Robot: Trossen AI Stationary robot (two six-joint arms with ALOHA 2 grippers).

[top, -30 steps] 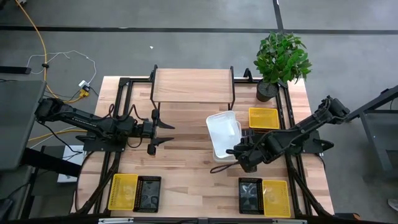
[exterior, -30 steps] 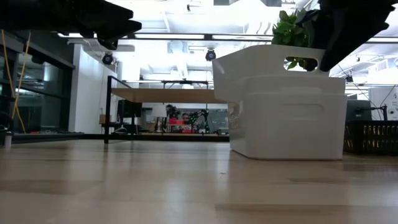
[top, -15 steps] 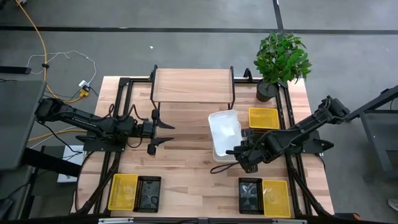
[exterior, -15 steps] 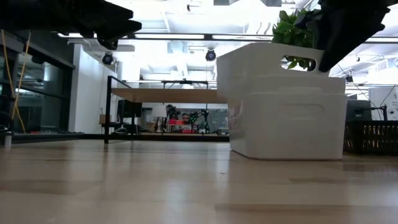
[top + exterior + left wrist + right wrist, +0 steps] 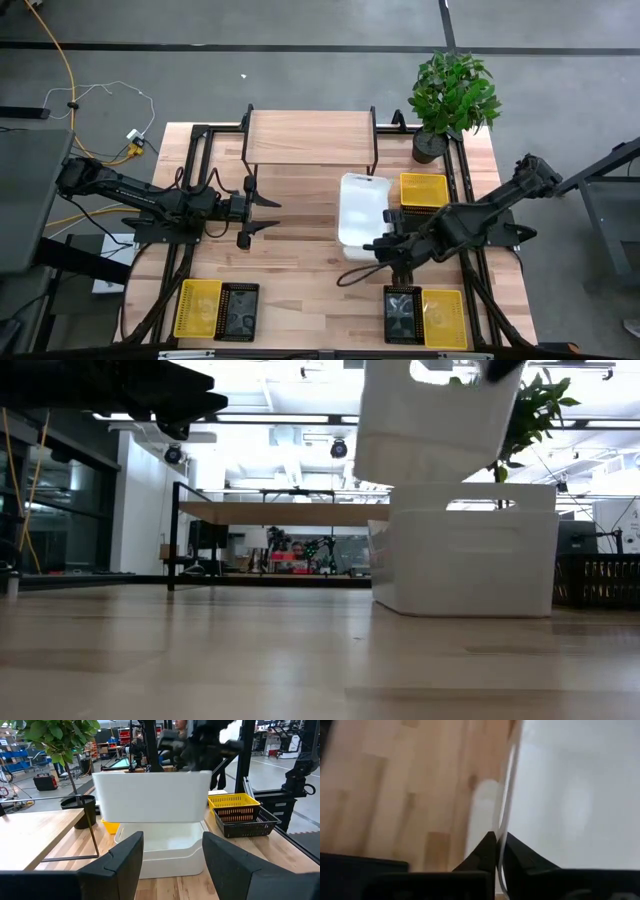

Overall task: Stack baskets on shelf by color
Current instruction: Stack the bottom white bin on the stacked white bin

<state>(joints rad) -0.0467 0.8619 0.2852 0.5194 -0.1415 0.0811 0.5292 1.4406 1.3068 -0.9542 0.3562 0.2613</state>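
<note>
— Where is the white basket now?

— Clear of the tabletop, hanging above a second white basket; the right tool pinches its rim wall between closed fingers.

— And the shelf?

— Beyond the lifted basket and toward the left arm's side, its long axis running across the tabletop. The right arm, already carrying, is likely the one to deliver.

— The left tool?

— Waiting mid-tabletop, fingers spread, holding nothing.
</note>
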